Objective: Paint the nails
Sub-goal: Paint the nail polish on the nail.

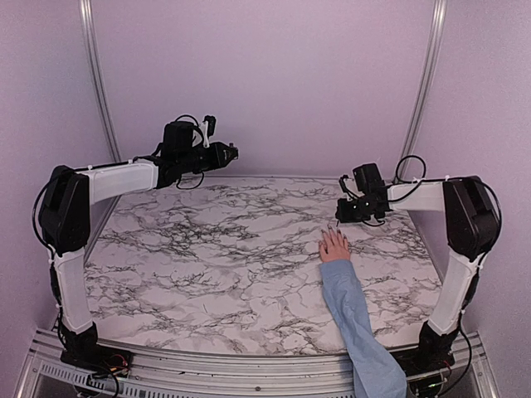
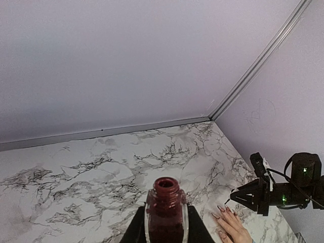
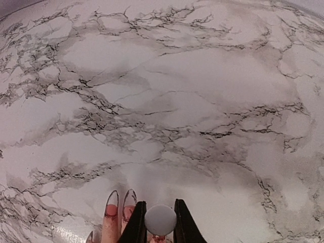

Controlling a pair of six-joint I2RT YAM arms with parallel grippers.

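Nails (image 3: 111, 202): long and pointed, on a hand (image 1: 334, 246) lying palm-down on the table (image 1: 207, 257), right of centre and toward the far side. A light-blue sleeve (image 1: 353, 315) runs back to the near edge. The nails are judged stiff, smooth and glossy, small targets on soft fingers, slippery under a wet brush and easily smeared. They are not a thing to be gripped (nor is the hand); the only proper contact is a brush tip, laid lightly along each nail from base to point. Hold belongs on the tools instead. Right gripper (image 3: 160, 223): fingers (image 3: 136, 225) drawn close and clamped either side of a round pale cap (image 3: 160, 218), seen end-on, with a touch of red beneath it. This is judged to be the brush handle. The gripper hangs just over the fingertips, with two nails showing just left of it in its wrist view; whether the brush touches a nail cannot be told. Left gripper (image 2: 166, 230): raised well apart at the far left, fingers closed on the body of an open bottle (image 2: 167, 202), upright, holding dark red polish. Risk noted: the bottle is judged light and would spill if tilted.
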